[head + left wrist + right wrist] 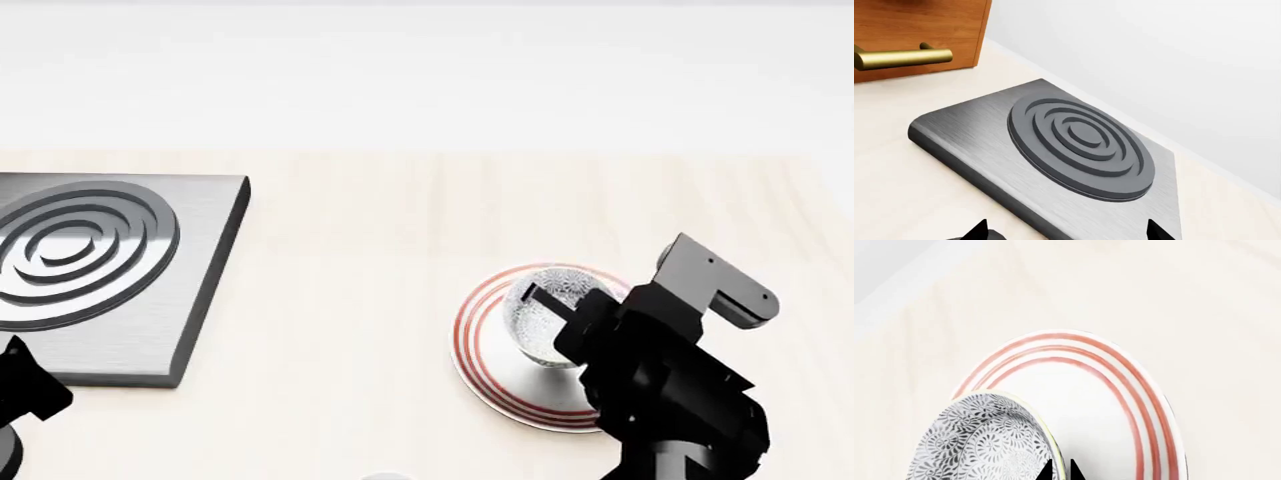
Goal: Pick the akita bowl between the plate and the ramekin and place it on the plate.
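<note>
1. Task progress: the akita bowl (984,440) is over the plate (1121,405), inside its red rings. Carrying appears complete. What remains, in my judgement, is setting down, release and withdrawal.
2. Right hand (1061,471): in the right wrist view two dark fingertips pinch the bowl's rim, close together, one inside and one outside the wall. The hand is closed on the bowl.
3. Contact: whether the bowl's base rests on the plate or hangs just above it cannot be told; the head view is blocked by the right arm (667,380).
4. Left hand (1066,231): its two fingertips show well apart in the left wrist view, spread and holding nothing. It points at a brushed-metal burner plate (1054,150), away from the work.
5. Ramekin: not identifiable in any view.
6. Surface: a pale wood-grain tabletop (400,220), level, with the plate lying flat on it.
7. Room: a plain white wall behind; a wooden cabinet (921,25) with a brass handle (901,57) stands near the burner plate.
</note>
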